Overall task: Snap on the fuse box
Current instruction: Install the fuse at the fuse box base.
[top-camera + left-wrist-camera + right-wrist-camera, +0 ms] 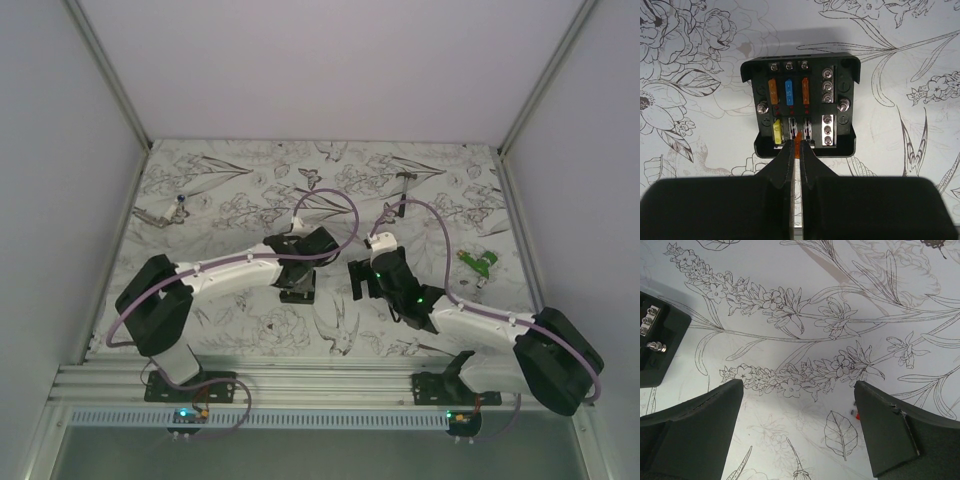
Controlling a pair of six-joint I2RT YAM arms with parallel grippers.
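The fuse box [832, 107] is a small black box lying open-faced on the flowered cloth. It holds orange, blue and orange fuses in its far row and a yellow fuse in its near row. My left gripper [797, 146] is shut on a small orange fuse [798, 137], held upright at the box's near row, just right of the yellow fuse. In the top view the box [298, 293] lies under the left gripper [297, 278]. My right gripper [799, 387] is open and empty, just right of the box, whose corner [660, 347] shows in the right wrist view.
A tiny red fuse [856, 415] lies on the cloth by my right gripper's right finger. A green object [478, 262] lies at the right. A small dark hammer [405, 178] lies at the back. A small tool [165, 213] lies at the far left.
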